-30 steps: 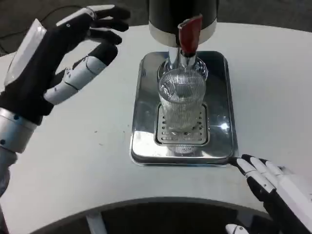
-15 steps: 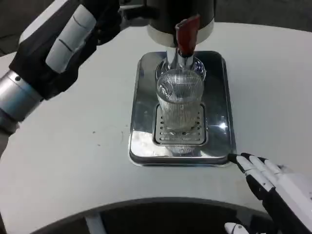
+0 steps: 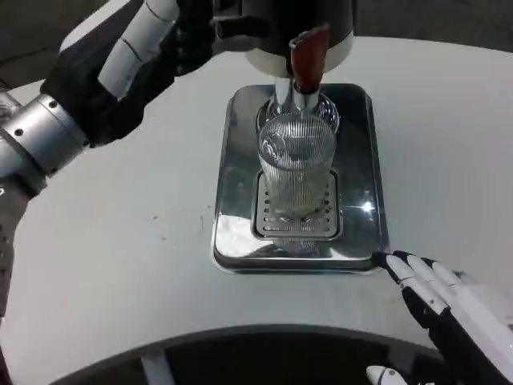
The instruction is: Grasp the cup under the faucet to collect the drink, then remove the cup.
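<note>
Cup point(image 3: 296, 178): ribbed clear glass, upright on the grate of the steel drip tray point(image 3: 365, 128), directly under the faucet point(image 3: 298, 92) with its red lever point(image 3: 306, 56). I cannot tell whether any drink is in it.

My left hand point(image 3: 132, 60) is raised by the dispenser body point(image 3: 298, 24), top left; fingertips are hidden against its dark shell, so I cannot tell whether they grip anything. My right hand point(image 3: 449, 309) is held above the table just beside the tray's near corner, fingers extended, holding nothing.

Risks: the cup is unheld, so a nudge to the dispenser could misalign the stream. A wet glass may slip on lifting. A late lever release means overflow
</note>
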### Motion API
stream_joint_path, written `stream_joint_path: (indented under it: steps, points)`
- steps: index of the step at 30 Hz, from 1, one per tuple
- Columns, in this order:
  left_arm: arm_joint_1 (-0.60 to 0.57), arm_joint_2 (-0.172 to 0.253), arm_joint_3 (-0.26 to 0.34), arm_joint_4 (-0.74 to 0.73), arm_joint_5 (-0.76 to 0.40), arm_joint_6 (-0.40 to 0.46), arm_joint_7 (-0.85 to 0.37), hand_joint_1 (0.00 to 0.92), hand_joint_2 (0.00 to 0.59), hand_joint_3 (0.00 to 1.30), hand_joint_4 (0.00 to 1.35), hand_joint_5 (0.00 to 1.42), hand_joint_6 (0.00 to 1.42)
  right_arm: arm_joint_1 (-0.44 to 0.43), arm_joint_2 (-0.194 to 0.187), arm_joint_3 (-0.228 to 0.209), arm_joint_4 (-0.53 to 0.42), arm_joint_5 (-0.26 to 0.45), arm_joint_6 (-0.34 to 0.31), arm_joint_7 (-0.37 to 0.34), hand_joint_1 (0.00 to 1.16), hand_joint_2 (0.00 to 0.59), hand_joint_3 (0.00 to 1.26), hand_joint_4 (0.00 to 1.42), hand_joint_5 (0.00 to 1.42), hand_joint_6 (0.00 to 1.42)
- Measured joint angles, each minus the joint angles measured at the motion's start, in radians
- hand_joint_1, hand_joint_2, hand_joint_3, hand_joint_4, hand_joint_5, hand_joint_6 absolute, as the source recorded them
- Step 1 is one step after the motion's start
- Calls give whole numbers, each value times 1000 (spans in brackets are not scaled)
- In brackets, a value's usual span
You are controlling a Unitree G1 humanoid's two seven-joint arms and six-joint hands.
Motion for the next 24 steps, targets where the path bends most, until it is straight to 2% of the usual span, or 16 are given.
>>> stream_joint_path:
  steps: [9, 24]
  points:
    - [-72, -41, -29, 81, 47, -13, -26, 0, 108, 149, 95, 219, 173, -1, -2, -2, 0, 1, 9, 0, 241, 426, 36, 0, 0, 0]
    - [-167, -100, -73, 191, 123, -44, -47, 0, 107, 156, 106, 219, 176, 23, -4, -34, -2, 16, 11, -1, 241, 426, 36, 0, 0, 0]
